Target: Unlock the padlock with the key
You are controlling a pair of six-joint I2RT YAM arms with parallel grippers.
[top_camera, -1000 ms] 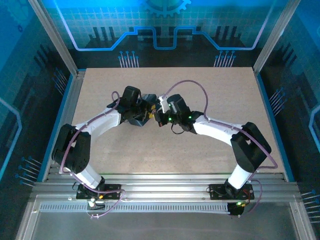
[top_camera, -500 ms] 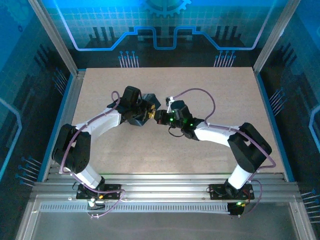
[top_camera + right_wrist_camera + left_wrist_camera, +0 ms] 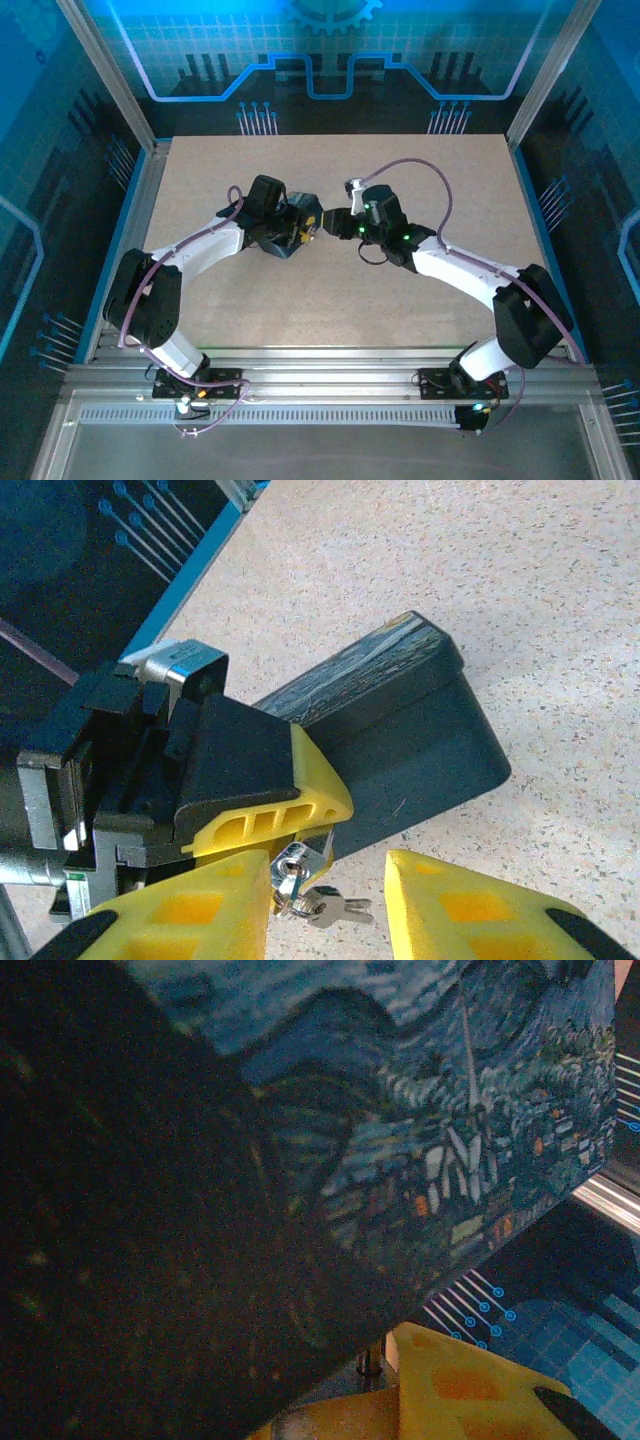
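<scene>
In the right wrist view, the tiny silvery padlock [image 3: 303, 860] hangs at the lower edge of the dark blue swirl-patterned box [image 3: 420, 730]. The box is pinched between the yellow fingers [image 3: 270, 815] of my left gripper. A small bunch of keys [image 3: 333, 908] on a ring dangles from the padlock's face, and one key points into it. My right gripper [image 3: 328, 872] is open, its fingers either side of the keys and touching nothing. In the top view the left gripper [image 3: 302, 229] and right gripper [image 3: 336, 222] meet nose to nose. The box [image 3: 420, 1110] looms close in the left wrist view.
The box is held tilted above the speckled beige table [image 3: 440, 170], near its middle. Metal rails [image 3: 330, 365] run along the near edge by the arm bases. Blue panel walls [image 3: 590, 200] enclose the sides and back.
My right arm has swung its elbow out to the right, and its gripper has shifted slightly right and back. The left gripper has edged a little to the right with the box.
</scene>
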